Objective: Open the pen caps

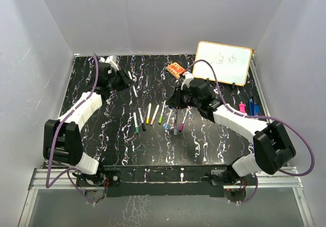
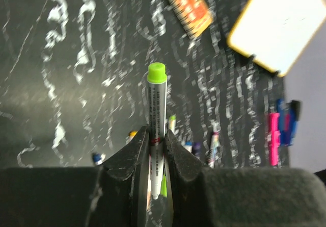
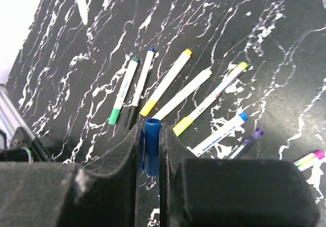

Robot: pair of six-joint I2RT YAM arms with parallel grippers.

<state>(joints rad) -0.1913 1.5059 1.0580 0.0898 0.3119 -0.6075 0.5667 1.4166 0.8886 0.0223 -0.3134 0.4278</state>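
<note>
Top external view: your left gripper (image 1: 125, 81) is left of centre over the far side of the table (image 1: 214, 140) with a white pen (image 1: 135, 91) sticking out of it. Your right gripper (image 1: 175, 103) hangs just above the row of pens (image 1: 155, 115) lying side by side mid-table. From here you cannot tell which caps are on or off.

Left wrist view: the jaws are pressed onto the barrel of that white pen, which stands up between them. Its lime end plug is seated on the far end, but the cap is off, so this pen is already opened. It is held in the air, well apart from the pens on the table below.

Right wrist view: the jaws are pinching a blue cap (image 3: 151, 145) upright between the fingers. You cannot tell whether a barrel still hangs below it, since the fingers hide that part. On the table beyond, the green pen (image 3: 122, 92), the yellow pen (image 3: 165, 84) and the light blue pen (image 3: 221, 132) each show a coloured cap in place. The purple pen (image 3: 247, 143) seems capped too.

By my reading you are early in the job. At least one cap is off, the lime one is already opened, and nearly the whole row is left to do.
</note>
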